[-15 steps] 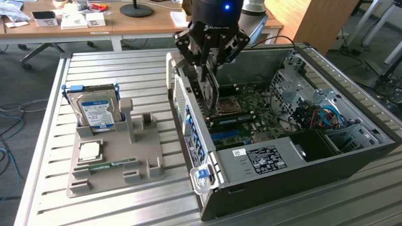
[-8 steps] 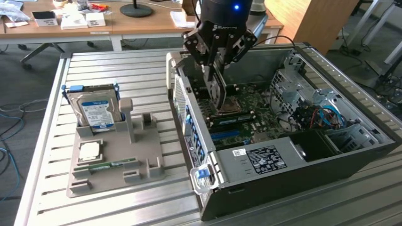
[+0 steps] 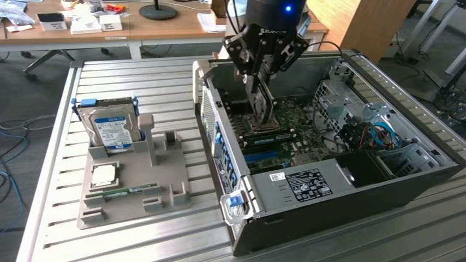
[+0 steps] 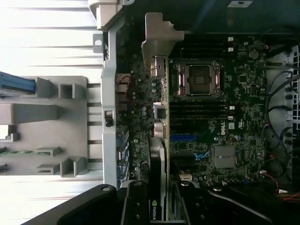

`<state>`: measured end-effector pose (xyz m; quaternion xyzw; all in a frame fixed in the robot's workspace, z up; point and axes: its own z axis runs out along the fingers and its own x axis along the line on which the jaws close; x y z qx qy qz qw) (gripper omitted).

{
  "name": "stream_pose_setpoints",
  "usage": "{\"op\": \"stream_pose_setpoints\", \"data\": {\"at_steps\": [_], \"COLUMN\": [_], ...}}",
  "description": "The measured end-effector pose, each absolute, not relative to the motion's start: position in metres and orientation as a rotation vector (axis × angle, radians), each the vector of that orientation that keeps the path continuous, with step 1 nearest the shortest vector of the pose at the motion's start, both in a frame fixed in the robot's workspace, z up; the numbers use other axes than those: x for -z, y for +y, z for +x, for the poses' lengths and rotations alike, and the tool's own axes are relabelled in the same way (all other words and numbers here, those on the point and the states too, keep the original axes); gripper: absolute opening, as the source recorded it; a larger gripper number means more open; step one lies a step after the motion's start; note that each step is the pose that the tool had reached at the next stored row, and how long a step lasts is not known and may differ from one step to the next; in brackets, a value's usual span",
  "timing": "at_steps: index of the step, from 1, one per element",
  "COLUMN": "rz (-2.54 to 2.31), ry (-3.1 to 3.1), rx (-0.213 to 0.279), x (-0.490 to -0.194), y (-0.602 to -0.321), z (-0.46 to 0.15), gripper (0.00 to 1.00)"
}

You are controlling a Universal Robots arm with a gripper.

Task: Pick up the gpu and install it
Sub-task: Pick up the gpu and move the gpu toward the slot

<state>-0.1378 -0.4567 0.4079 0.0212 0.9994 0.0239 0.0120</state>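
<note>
Exterior view: gripper (image 3: 256,82) clamped on the gpu (image 3: 263,109), card hanging upright on edge inside the open PC case (image 3: 328,213), just over the motherboard (image 3: 298,117). Wrist view: its silver bracket (image 4: 159,37) sits by the case's rear wall. Hard drive (image 3: 113,131) stands in the gray holder (image 3: 131,196) outside the case.

Wrist view: "NVIDIA" in white beside a green logo, on the black face of the gpu (image 4: 156,180).
Motherboard (image 4: 234,154): white "DELL" lettering near the memory slots.
Exterior view: hard drive (image 3: 113,131), blue-white label, print illegible.
Black sticker (image 3: 309,185) and white sticker (image 3: 275,176) inside the computer case (image 3: 407,180): print too fine to read.
</note>
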Motion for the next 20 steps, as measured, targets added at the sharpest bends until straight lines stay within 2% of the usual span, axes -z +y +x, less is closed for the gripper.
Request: {"op": "stream_pose_setpoints", "data": {"at_steps": [20], "rz": [0.066], "ry": [3.116], "rx": [-0.075], "x": [-0.408], "y": [-0.457], "z": [-0.107], "gripper": [0.27]}}
